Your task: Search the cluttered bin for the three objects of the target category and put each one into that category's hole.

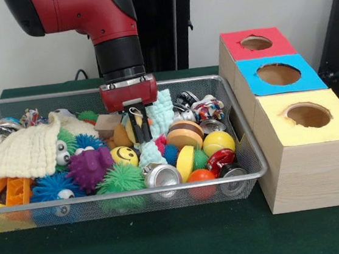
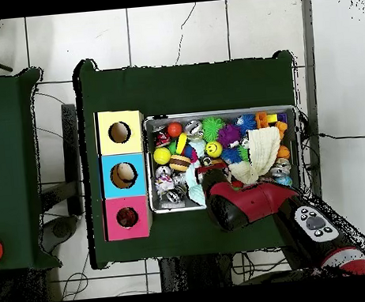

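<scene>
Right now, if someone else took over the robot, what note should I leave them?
Gripper is down in the middle of the bin, among the toys; open or shut, cannot tell.
Plush animals: none clearly picked out in the clutter.
Red-topped hole: nothing showing in it.
Done: nothing that shows. Left: find all three, drop each there.

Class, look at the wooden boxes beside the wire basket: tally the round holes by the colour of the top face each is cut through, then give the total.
Round hole in red top face: 1
Round hole in blue top face: 1
Round hole in yellow top face: 1
Total: 3
</scene>
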Motion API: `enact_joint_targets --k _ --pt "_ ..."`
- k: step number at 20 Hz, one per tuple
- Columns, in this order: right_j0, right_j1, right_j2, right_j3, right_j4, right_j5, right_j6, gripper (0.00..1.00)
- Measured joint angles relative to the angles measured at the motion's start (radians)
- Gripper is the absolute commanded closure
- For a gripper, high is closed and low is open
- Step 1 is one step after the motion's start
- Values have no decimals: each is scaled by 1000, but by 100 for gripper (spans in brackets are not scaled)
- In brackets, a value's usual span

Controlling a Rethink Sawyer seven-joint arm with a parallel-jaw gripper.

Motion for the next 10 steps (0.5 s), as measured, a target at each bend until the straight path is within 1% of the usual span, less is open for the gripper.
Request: enact_joint_targets --k 3,6,10 --pt "0 -2 0 3 10 0 0 100" --pt "-1 -21 1 25 33 3 0 100" --pt "-6 -98 12 101 102 57 0 100"
